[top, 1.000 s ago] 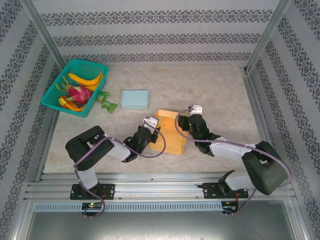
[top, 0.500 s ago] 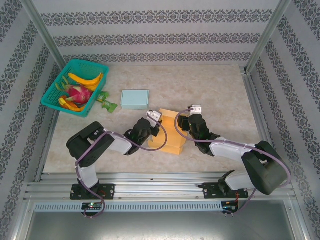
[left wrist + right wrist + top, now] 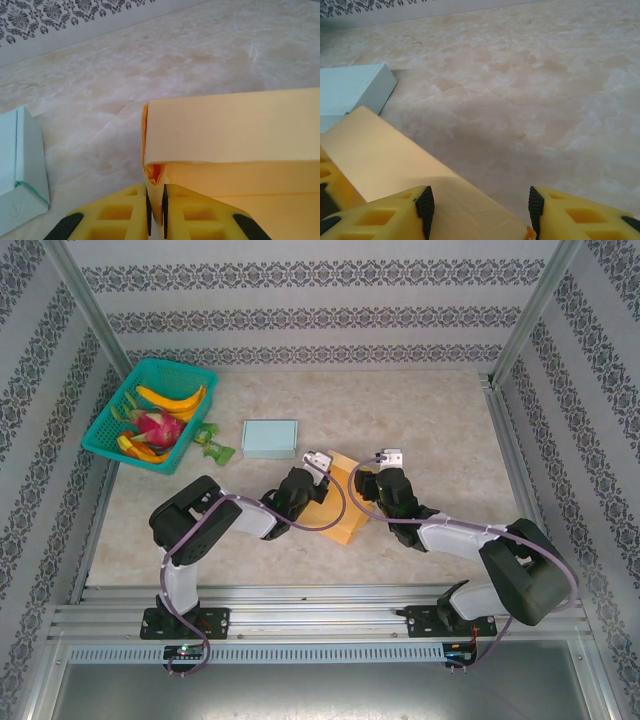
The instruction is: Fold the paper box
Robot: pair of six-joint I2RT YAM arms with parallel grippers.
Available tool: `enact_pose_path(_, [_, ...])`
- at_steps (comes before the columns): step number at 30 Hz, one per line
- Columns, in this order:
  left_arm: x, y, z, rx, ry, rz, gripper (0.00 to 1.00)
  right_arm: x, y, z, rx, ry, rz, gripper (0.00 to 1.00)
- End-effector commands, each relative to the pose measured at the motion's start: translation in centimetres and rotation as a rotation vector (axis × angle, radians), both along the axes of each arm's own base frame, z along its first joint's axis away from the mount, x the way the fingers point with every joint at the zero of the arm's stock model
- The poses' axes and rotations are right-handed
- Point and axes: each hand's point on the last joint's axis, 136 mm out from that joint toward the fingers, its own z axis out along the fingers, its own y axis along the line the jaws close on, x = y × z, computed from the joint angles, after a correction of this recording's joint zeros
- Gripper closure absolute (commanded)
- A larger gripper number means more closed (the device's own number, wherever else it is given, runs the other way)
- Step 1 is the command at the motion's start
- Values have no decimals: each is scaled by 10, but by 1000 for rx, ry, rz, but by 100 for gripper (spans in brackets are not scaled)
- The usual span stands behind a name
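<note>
The left jaws are nearly closed, pinching a thin wall at the corner of the paper box (image 3: 235, 125). The right jaws stand wide, with a slanting panel of the box lying between them. In the top view the box sits in the middle of the counter (image 3: 430, 410), left jaws at its 9 o'clock, right jaws at its 3 o'clock. A pale blue box (image 3: 270, 438) lies at its 11 o'clock, and a green basket (image 3: 125, 459) of fruit at 10 o'clock.

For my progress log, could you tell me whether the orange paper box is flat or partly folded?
Partly folded: the paper box has a panel bent over a hollow corner.
</note>
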Motion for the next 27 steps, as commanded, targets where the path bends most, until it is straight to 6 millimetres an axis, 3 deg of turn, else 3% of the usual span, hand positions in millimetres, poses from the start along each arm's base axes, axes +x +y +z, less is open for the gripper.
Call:
enact_pose_path(1, [1, -7, -11, 5, 21, 40, 85, -11, 13, -19, -9, 58, 65, 45])
enact_pose_path(4, [9, 0, -15, 16, 24, 113, 86, -11, 13, -21, -3, 58, 64, 45])
enact_pose_path(7, [20, 21, -17, 59, 11, 283, 93, -12, 9, -23, 0, 54, 42, 46])
enact_pose_path(16, [21, 16, -19, 112, 3, 279, 92, -11, 6, -25, 18, 58, 16, 46])
enact_pose_path(21, [13, 4, -27, 139, 37, 172, 81, -10, 5, -26, 29, 65, 12, 45])
enact_pose_path(27, [-5, 5, -16, 96, 59, 101, 67, -11, 1, -26, 30, 70, -3, 45])
